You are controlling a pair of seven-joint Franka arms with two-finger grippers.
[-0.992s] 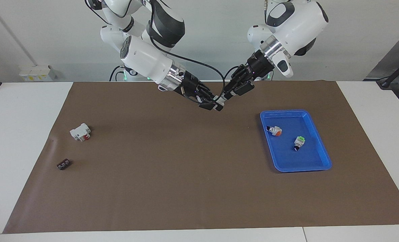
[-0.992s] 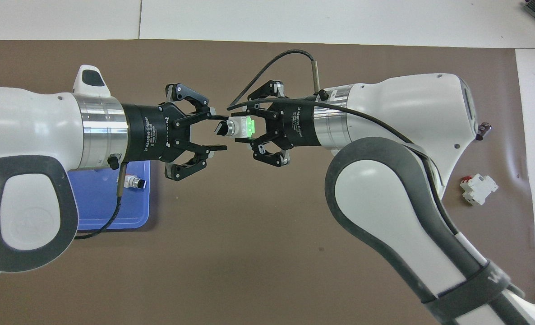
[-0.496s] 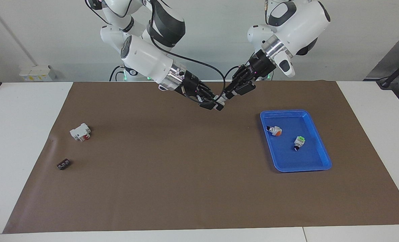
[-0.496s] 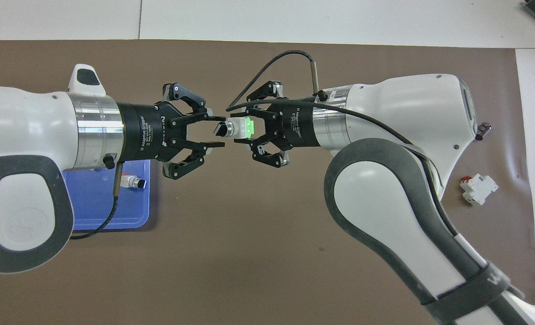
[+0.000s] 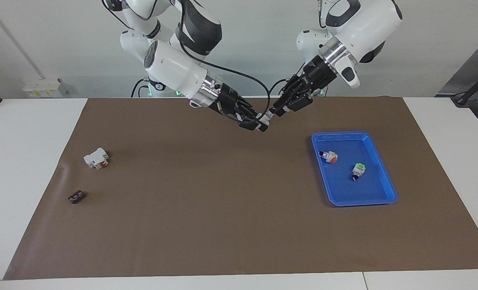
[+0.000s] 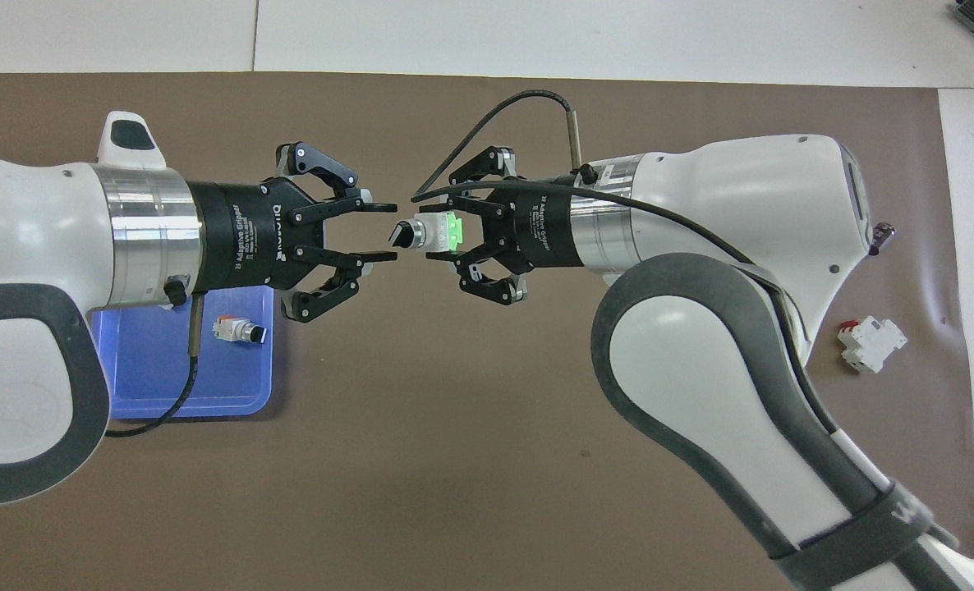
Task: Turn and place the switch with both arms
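Note:
The switch has a pale body, a green block and a black knob. My right gripper is shut on its green end and holds it in the air above the brown mat, the knob pointing at my left gripper. The left gripper is open and empty, a short gap from the knob, not touching it. In the facing view the switch sits between the right gripper and the left gripper, both raised over the mat's part nearest the robots.
A blue tray toward the left arm's end holds an orange-ended switch and a green-capped switch with a dark blue tip. A white breaker and a small black part lie toward the right arm's end.
My left gripper, still open, has drawn back from the switch's knob toward the left arm's end. The right gripper and the switch have stayed in place.

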